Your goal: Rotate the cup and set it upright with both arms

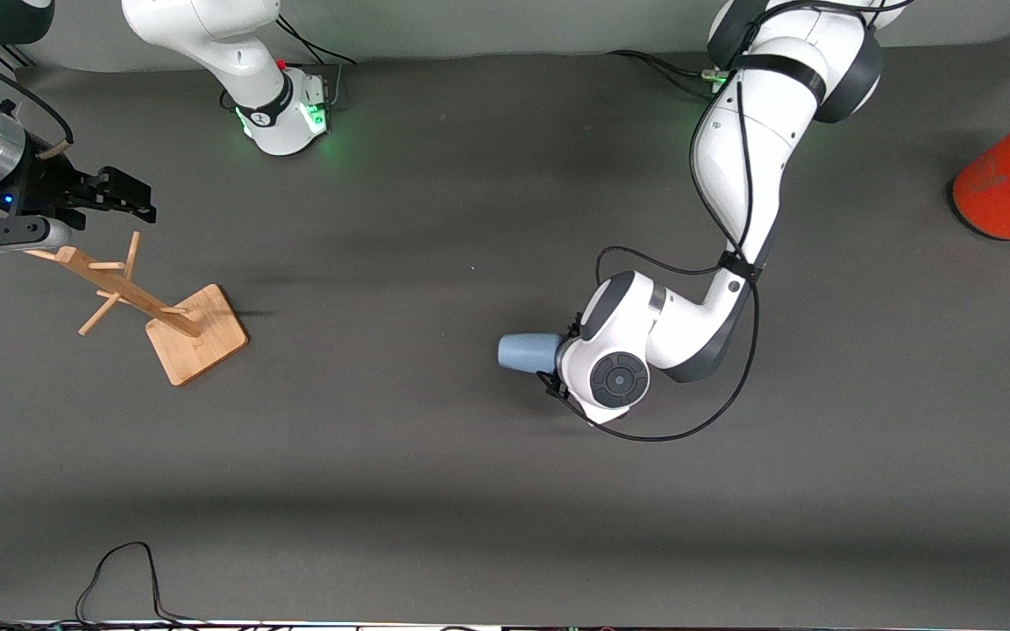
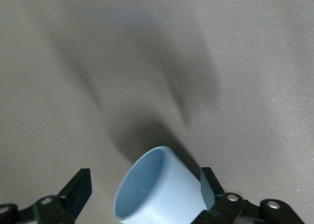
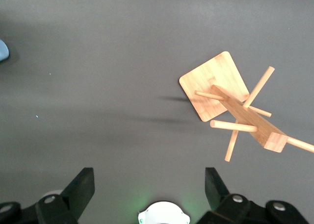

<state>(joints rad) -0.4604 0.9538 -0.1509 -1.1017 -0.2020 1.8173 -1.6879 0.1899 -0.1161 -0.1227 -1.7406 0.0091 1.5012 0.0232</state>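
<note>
The cup [image 1: 529, 352] lay on its side mid-table between the parted fingers of the left gripper [image 2: 145, 190], not yet clamped. It was judged light, rigid and smooth; the side walls looked best to grip. The right gripper [image 1: 124, 194] waited, spread wide, over the wooden rack [image 1: 150, 302].

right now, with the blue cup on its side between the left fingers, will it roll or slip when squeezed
The pale blue cup looks round and smooth, so it could roll on the mat. Its taper may let it slide out of the open left gripper. It looks rigid and probably light.
</note>
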